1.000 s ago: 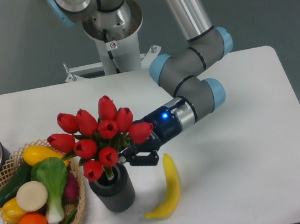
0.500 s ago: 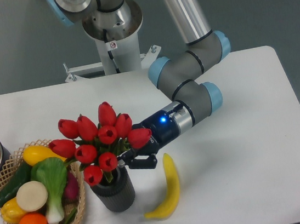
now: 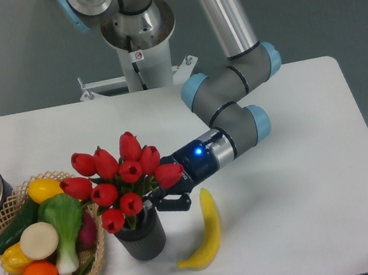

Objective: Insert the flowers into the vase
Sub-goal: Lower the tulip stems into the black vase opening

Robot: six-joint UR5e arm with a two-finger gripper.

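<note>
The arm (image 3: 235, 114) comes down from the back, bends at a grey elbow and reaches low and nearly level toward the vase (image 3: 141, 236) from its right. The gripper (image 3: 163, 199) sits just above the vase rim on the right side, tucked under the blooms. It looks pinched on the stems, but the leaves hide the fingertips, so I can't say for sure.

The flowers (image 3: 122, 176) are a wide bunch of red tulips sitting right over the vase, stems running down into its mouth. The heads spread well past the rim on both sides. My guess is they're light and top-heavy, with soft petals and bendy stems, so the stems just under the leaves are the right spot to hold, not the heads.

The vase is dark and ribbed, probably stable enough, but a sideways tug could tip it.

Left of the vase, almost touching, is a basket (image 3: 16, 200) of veg. A banana (image 3: 207, 233) lies just to the right.
</note>
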